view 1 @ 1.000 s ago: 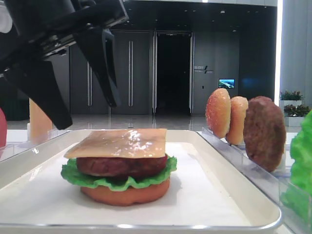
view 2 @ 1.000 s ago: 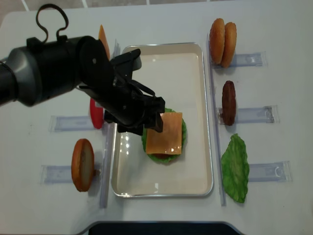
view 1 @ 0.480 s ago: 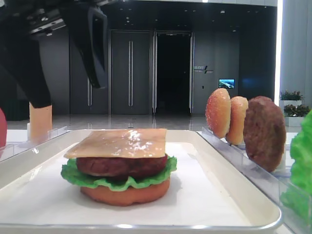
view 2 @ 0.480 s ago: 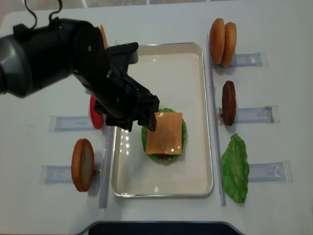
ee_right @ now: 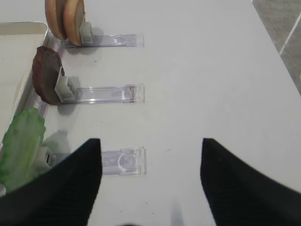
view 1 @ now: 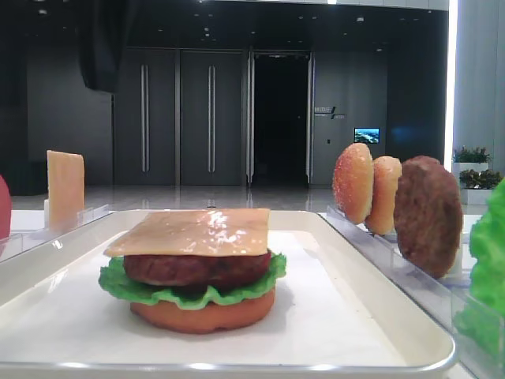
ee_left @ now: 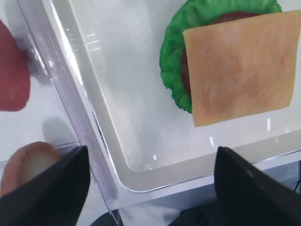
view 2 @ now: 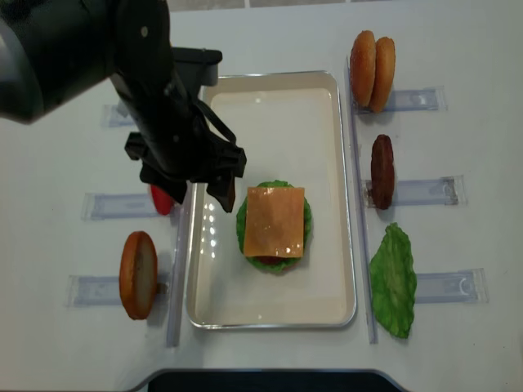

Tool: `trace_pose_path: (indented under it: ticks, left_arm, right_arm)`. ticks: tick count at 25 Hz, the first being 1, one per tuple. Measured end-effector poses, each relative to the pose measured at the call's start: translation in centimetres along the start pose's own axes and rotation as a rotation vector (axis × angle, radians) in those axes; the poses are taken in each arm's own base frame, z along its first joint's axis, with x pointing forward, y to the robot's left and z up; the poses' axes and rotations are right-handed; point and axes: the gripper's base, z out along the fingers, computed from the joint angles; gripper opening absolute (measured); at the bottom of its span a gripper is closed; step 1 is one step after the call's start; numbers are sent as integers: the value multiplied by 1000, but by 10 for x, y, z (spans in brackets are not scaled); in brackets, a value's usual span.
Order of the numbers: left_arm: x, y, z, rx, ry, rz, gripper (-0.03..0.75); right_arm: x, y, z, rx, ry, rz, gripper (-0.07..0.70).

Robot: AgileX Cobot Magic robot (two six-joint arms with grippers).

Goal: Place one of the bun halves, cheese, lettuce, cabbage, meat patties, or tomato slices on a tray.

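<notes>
The cheese (view 2: pixel 274 221) lies flat on top of a stack in the tray (view 2: pixel 270 315), toward the tray's near half and roughly midway between its long rims. Under it sit a meat patty (view 1: pixel 197 268), a ruffled lettuce leaf (view 1: pixel 118 282) and a bun half (view 1: pixel 203 312) on the tray floor. The left gripper (view 2: pixel 191 186) hangs above the tray's left rim, its jaws spread wide with nothing between them; in the left wrist view the two dark fingers (ee_left: pixel 47 188) frame the tray's near left corner, and the cheese lies clear of both, up and to the right.

The right gripper (ee_right: pixel 150 188) is held away from the clear racks beyond the tray's right rim, jaws apart and empty. On those racks stand two more bun halves (view 2: pixel 372 70), a second patty (view 2: pixel 382 171) and another lettuce leaf (view 2: pixel 394 280). Left of the tray stand a bun half (view 2: pixel 138 274) and a red slice (view 2: pixel 161 199).
</notes>
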Motion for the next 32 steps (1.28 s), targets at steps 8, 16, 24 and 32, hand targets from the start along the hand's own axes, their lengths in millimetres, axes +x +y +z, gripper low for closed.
trace_pose_path:
  ticks: [8, 16, 24, 32]
  left_arm:
    - [-15, -3, -32, -9, -83, 15, 625]
    - [-19, 6, -34, -34, -93, 20, 623]
    - [-33, 56, -36, -69, -102, -53, 622]
    - [-39, 123, -41, -140, -110, -160, 622]
  right_arm:
    - [0, 0, 0, 0, 0, 0, 461]
    - [0, 0, 0, 0, 0, 0, 461]
    - [0, 0, 0, 0, 0, 0, 461]
    - [0, 0, 0, 0, 0, 0, 461]
